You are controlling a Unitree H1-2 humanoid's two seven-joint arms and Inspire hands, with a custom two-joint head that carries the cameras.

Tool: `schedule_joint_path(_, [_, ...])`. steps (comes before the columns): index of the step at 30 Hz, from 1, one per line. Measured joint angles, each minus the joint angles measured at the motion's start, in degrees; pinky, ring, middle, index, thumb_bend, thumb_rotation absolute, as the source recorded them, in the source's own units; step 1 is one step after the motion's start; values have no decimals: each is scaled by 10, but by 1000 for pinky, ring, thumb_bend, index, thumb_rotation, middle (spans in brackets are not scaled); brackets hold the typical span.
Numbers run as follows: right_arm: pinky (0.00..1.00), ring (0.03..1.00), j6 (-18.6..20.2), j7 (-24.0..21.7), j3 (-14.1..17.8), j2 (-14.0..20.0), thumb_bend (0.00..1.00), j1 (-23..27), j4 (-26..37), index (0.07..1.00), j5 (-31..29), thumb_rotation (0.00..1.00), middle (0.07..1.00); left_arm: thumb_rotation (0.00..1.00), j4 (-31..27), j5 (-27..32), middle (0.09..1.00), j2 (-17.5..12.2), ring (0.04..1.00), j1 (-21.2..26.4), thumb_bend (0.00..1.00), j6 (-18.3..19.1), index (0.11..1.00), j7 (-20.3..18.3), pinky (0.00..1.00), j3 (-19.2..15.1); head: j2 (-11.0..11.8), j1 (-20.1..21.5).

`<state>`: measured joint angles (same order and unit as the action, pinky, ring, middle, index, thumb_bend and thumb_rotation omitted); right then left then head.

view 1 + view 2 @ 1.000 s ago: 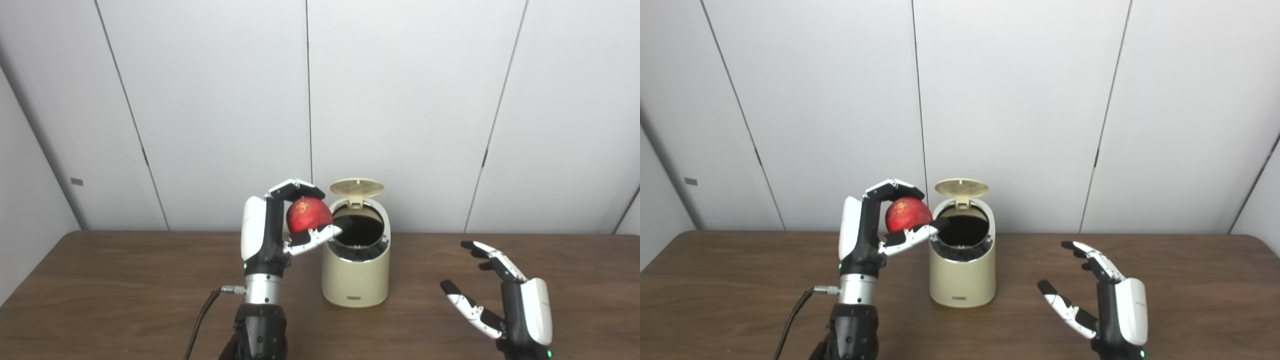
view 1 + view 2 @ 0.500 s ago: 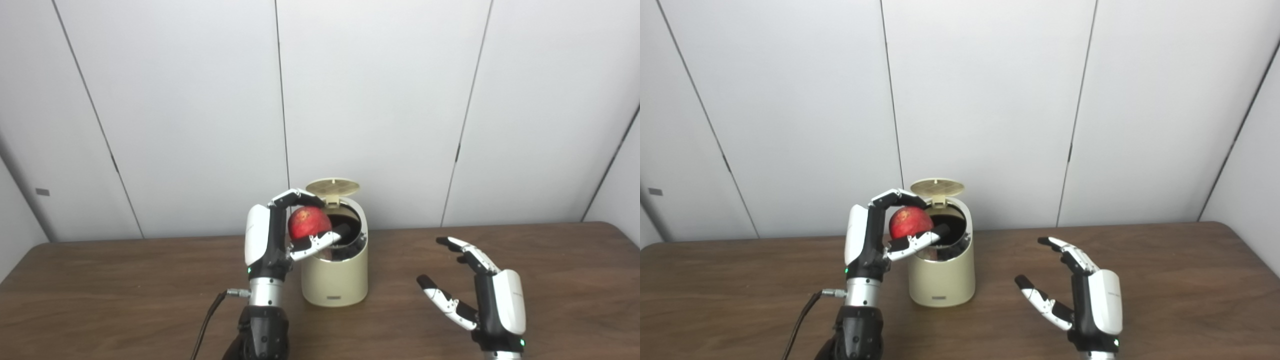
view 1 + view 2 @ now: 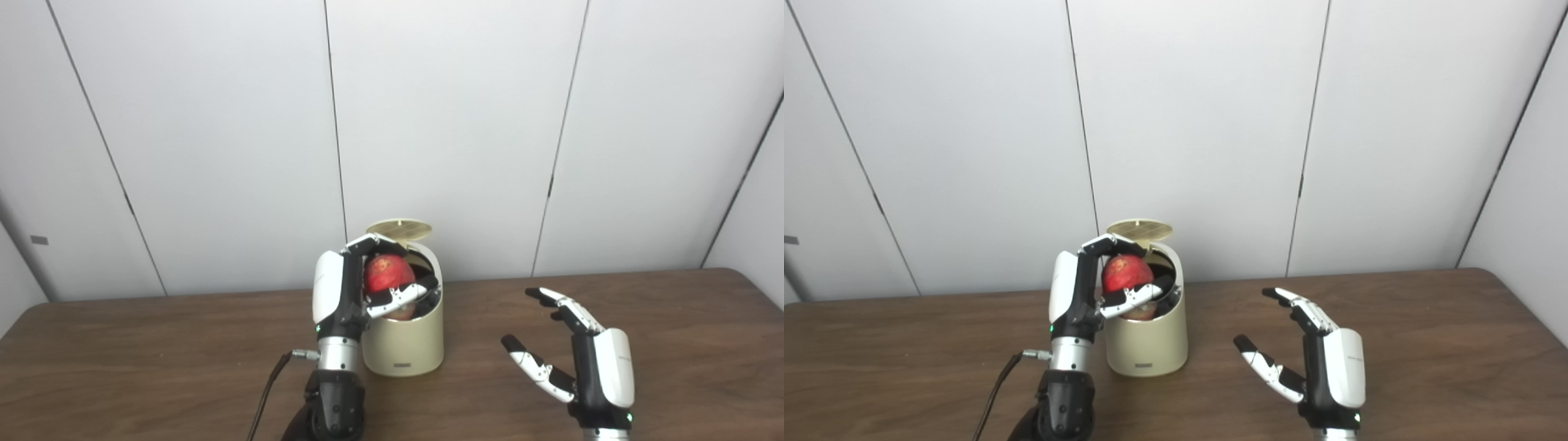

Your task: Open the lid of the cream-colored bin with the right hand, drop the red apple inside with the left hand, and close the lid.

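Wood-grain surface [image 3: 122, 367] lies bare in the foreground, where the right robot hand [image 3: 588, 361] waits released, fingers spread, well apart from the cream-colored bin [image 3: 407, 343]. Farther in, the left robot hand [image 3: 361, 288] grasps the red apple [image 3: 387, 273] directly over the bin's dark mouth, so the drop looks straight down. Behind it the lid [image 3: 399, 227] stands raised at the rear rim, leaving room to fall.

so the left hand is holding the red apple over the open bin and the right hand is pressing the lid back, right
Not quite: the right hand is open, off to the bin's right, touching nothing. The left eye view shows the lid standing up alone. The left hand does hold the red apple over the open bin.
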<state>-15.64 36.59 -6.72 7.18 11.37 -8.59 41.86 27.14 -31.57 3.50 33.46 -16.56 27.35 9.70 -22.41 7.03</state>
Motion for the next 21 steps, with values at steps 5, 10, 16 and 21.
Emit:
schedule_joint_path(5, [573,675,0,7,-8,0,466,1,-1,694,3,675,705,0,30,-3,510,-6,656,15,521,-19,455,14,698,5,0,4])
schedule_joint_path(10, [573,677,1,13,-13,-2,480,2,-1,697,5,695,707,0,46,-4,526,-9,648,22,518,-24,455,23,572,8,-1,11])
schedule_joint_path(16, [567,673,6,13,-18,-4,462,2,2,697,6,671,706,0,75,-3,513,-12,608,38,521,-43,463,42,556,11,-1,12])
schedule_joint_path(21, [572,675,16,13,-20,-6,462,0,6,698,9,666,707,53,89,-6,583,-15,660,39,522,-54,484,57,615,23,-2,12])
